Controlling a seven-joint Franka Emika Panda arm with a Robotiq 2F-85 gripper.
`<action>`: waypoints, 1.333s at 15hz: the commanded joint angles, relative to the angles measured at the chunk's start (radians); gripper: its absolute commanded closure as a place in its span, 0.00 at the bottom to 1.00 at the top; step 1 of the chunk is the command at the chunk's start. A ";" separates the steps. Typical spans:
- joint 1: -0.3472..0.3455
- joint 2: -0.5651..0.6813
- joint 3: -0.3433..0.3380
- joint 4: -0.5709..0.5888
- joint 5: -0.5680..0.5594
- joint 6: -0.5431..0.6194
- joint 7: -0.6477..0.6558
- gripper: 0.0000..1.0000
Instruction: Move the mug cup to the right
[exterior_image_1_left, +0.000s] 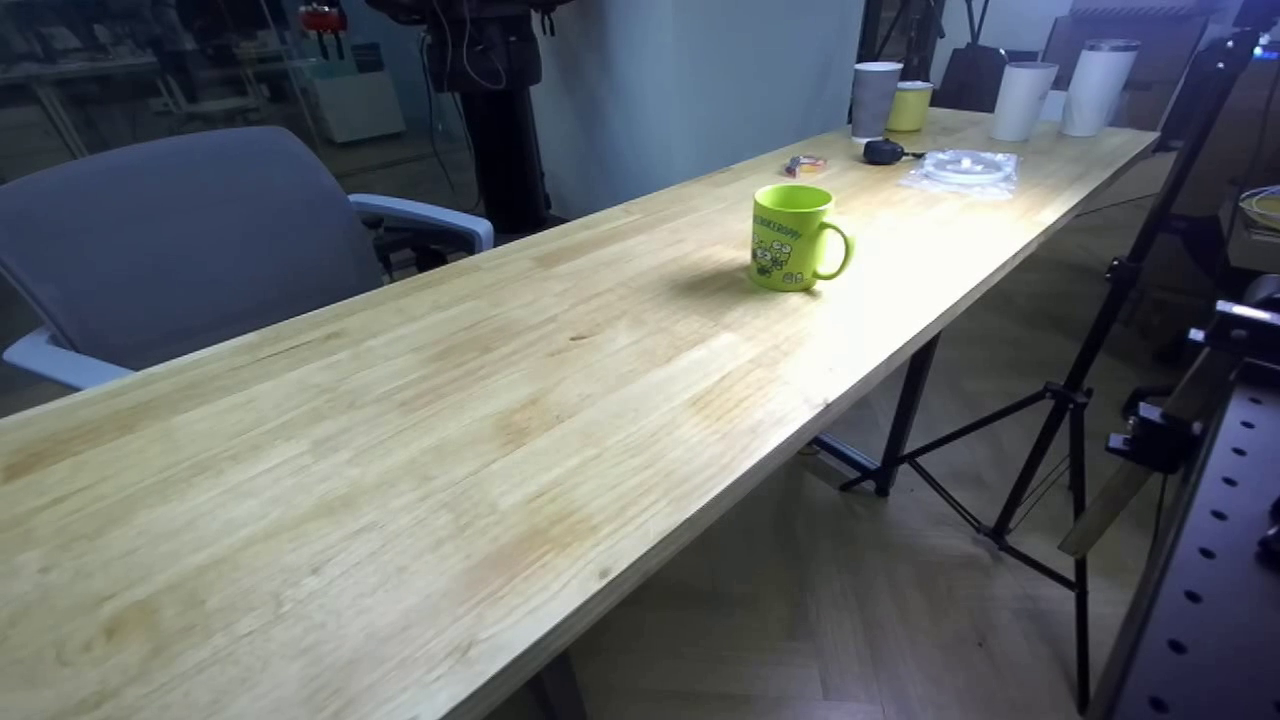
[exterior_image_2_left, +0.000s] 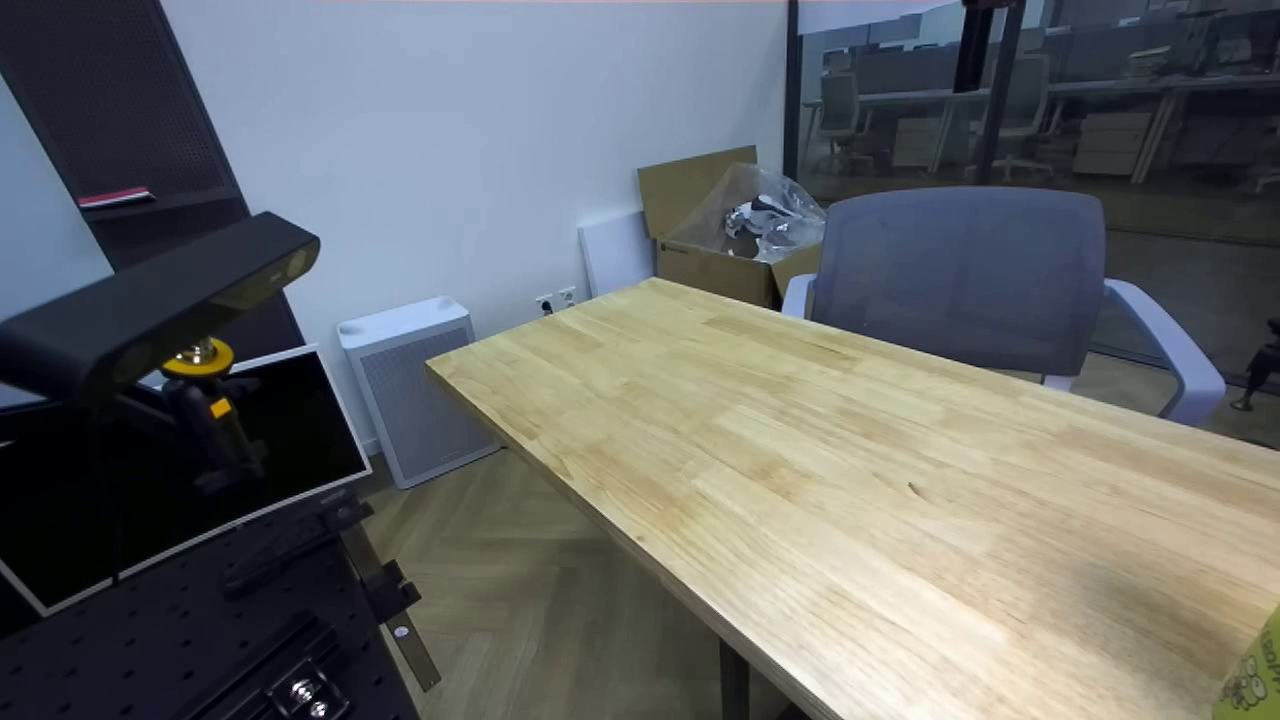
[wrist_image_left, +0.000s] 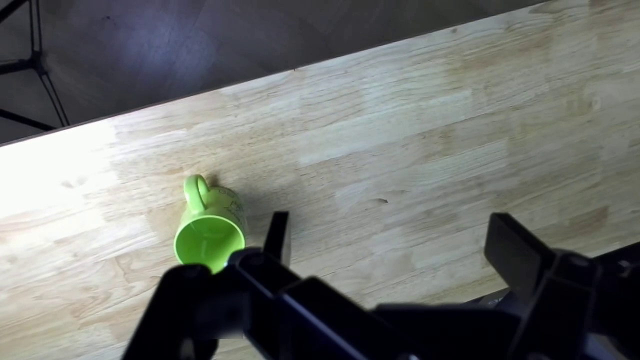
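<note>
The lime-green mug cup (exterior_image_1_left: 783, 240) stands upright on the wooden table in an exterior view, its loop handle facing the table's near long edge. In an exterior view only a sliver of the mug cup (exterior_image_2_left: 1255, 675) shows at the lower right corner. In the wrist view the mug cup (wrist_image_left: 210, 240) is at left, its mouth partly hidden by the gripper. My gripper (wrist_image_left: 390, 217) is open with its black fingers wide apart and nothing between them. The mug is outside the jaws, left of the left finger in that view. I cannot make out the gripper clearly in either exterior view.
A grey cup (exterior_image_1_left: 874, 105), a yellowish cup (exterior_image_1_left: 910, 108), white cups (exterior_image_1_left: 1022, 105) and a plastic-wrapped item (exterior_image_1_left: 965, 170) stand at the table's far end. A chair (exterior_image_1_left: 190, 240) stands along the long side. A tripod (exterior_image_1_left: 1075, 395) stands by the opposite edge.
</note>
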 joint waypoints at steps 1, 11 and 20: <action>-0.017 0.003 0.016 0.002 0.008 -0.003 -0.006 0.00; -0.017 0.003 0.016 0.005 0.009 -0.005 -0.006 0.00; -0.013 0.238 0.037 0.113 0.000 0.122 0.023 0.00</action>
